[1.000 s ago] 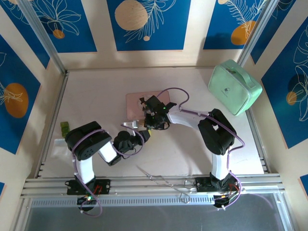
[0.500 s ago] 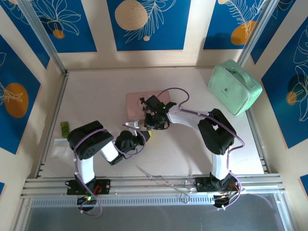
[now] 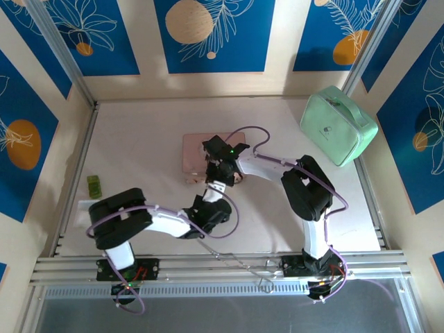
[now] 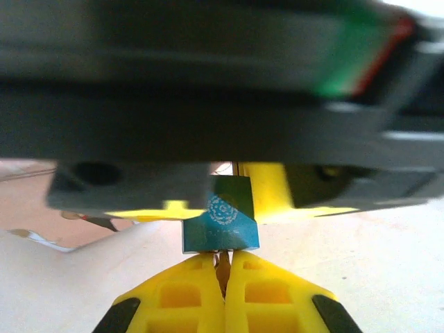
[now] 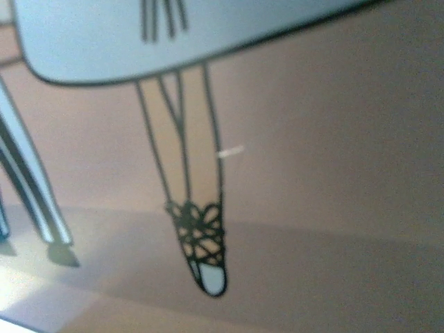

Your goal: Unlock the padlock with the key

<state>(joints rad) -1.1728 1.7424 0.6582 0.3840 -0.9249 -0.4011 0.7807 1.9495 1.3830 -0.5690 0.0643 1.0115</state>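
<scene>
Padlock point(image 4: 220, 223) with dark blue body and a pale round emblem sits near the middle of the bench point(image 3: 139, 139). It is just beside the near edge of the pink tin box point(image 3: 196, 154), between the two end effectors. The left end effector point(image 4: 223, 258) points at it from the near side. Its yellow fingers point(image 4: 182, 295) are clenched on a thin key point(image 4: 223, 267), whose tip meets the underside of the padlock. The right end effector point(image 3: 222, 173) hangs over the padlock from the far side; it is clenched on the padlock. A small green block point(image 3: 94, 186) lies at the left, and a mint case point(image 3: 338, 126) at the far right.
</scene>
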